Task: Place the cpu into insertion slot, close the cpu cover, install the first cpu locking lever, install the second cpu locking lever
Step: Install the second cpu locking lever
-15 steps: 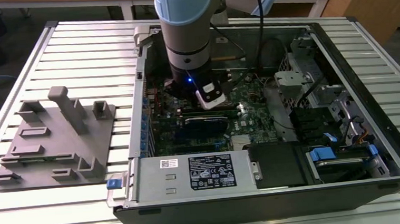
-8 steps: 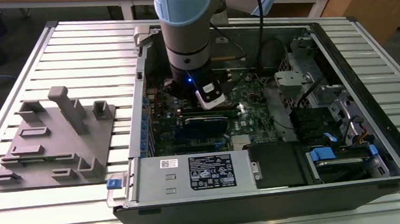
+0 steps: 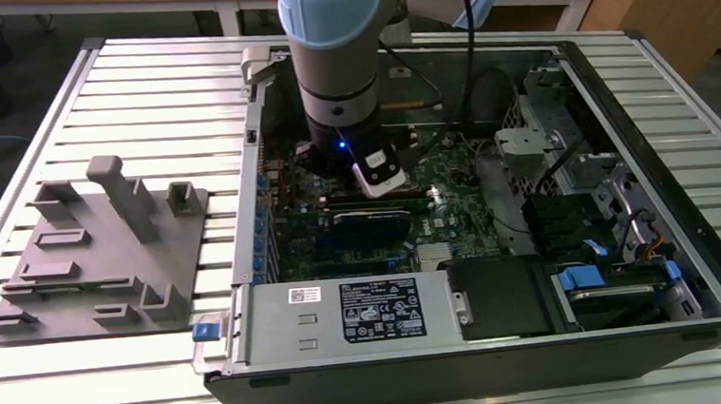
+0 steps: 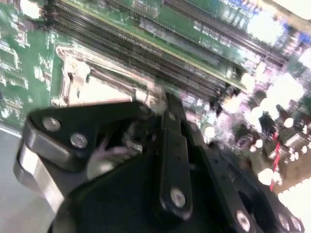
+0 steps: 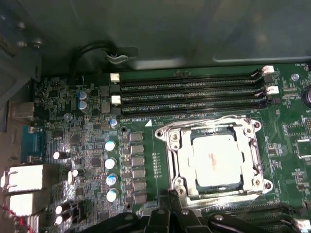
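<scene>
Cpu (image 5: 217, 159) is seated in the slot (image 5: 175, 160) under the closed cover (image 5: 181, 151); the gripper (image 5: 170, 213) is closed. Its black linkage is shown against the slot in the second wrist view.

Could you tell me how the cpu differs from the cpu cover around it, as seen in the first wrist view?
The cpu is a solid, pale square plate; the cpu cover is a shiny open frame with a cut-out middle. The cpu is smaller and sits inside the cover's opening, while the cover surrounds it. Both lie flat and look metallic.
</scene>
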Controlling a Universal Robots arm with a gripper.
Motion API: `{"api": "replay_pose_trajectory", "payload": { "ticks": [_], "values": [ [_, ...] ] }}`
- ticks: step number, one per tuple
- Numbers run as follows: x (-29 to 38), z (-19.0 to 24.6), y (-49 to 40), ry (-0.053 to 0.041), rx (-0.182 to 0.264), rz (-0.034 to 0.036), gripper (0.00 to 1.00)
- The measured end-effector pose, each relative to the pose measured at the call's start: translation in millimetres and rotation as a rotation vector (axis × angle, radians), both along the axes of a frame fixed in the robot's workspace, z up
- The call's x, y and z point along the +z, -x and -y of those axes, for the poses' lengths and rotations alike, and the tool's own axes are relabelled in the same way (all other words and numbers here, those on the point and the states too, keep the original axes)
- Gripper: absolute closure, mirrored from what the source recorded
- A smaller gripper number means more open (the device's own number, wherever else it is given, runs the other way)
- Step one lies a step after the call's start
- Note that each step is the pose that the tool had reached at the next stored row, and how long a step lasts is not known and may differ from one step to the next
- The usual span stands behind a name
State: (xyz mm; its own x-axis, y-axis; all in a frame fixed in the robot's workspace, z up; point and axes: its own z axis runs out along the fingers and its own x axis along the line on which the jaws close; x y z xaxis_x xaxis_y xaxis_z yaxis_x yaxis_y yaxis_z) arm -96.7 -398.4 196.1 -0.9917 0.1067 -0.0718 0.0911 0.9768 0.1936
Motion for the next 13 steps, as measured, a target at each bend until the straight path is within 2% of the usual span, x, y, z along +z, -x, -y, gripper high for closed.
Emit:
{"api": "replay_pose_trajectory", "payload": {
  "ticks": [7,9,13],
  "values": [
    [1.9,0.3,0.2,-0.0031,0.0,-0.0009,0.89],
    [5.5,0.3,0.1,-0.0033,0.0,-0.0009,0.89],
    [17.9,0.2,0.1,-0.0032,0.0,-0.0009,0.89]
  ]
}}
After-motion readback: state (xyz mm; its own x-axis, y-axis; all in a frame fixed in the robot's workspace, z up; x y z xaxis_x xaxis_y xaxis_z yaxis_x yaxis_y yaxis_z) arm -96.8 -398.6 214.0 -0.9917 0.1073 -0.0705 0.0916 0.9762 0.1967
